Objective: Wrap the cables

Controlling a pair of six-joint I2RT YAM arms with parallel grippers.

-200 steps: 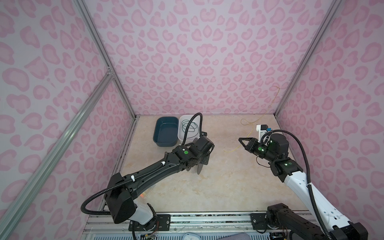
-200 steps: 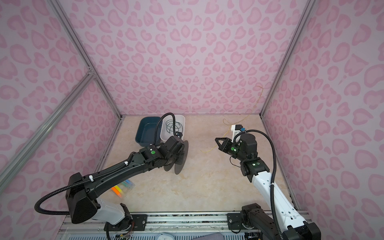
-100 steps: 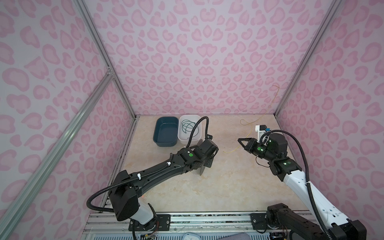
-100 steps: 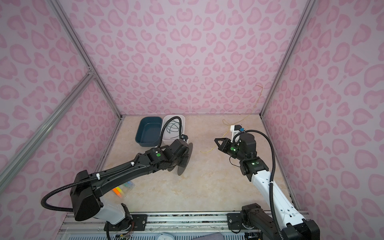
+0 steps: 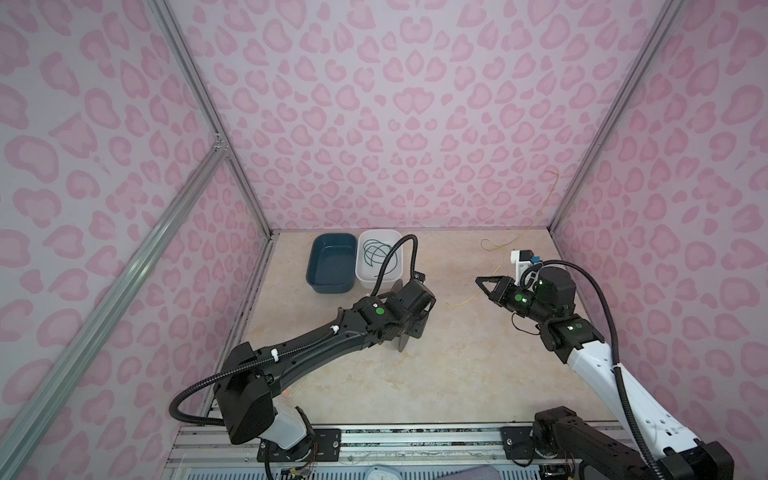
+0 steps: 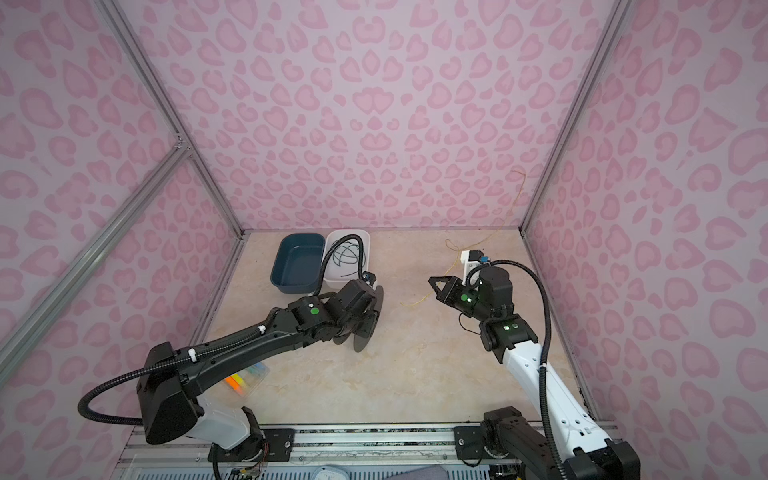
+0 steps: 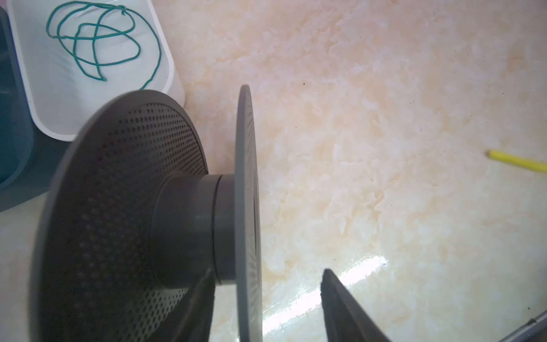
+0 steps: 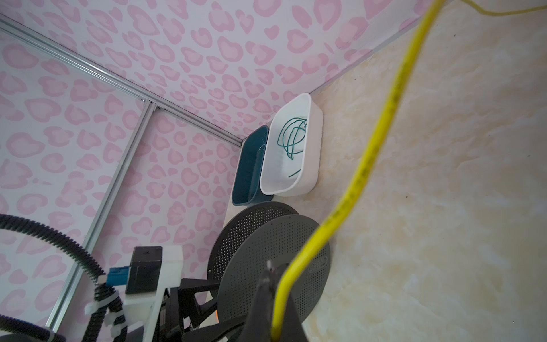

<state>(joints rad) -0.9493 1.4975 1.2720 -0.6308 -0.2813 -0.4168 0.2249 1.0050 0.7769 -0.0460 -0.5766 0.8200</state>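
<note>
Yellow cable (image 8: 373, 145) is being pinched in closed right jaws; parted left jaws are being held astride the spool's (image 7: 189, 222) flange; green cable (image 7: 96, 37) is being kept in the back-edge white bin (image 7: 171, 71).

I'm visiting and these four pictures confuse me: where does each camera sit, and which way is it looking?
Both top views: high at the front, looking down at the table, left arm and right arm.
Left wrist: on the left arm, facing the spool; the open left end effector shows.
Right wrist: on the right arm, facing the spool; the right end effector shows, shut on the yellow cable.
Shared: all four show the green cable in the white bin.
</note>
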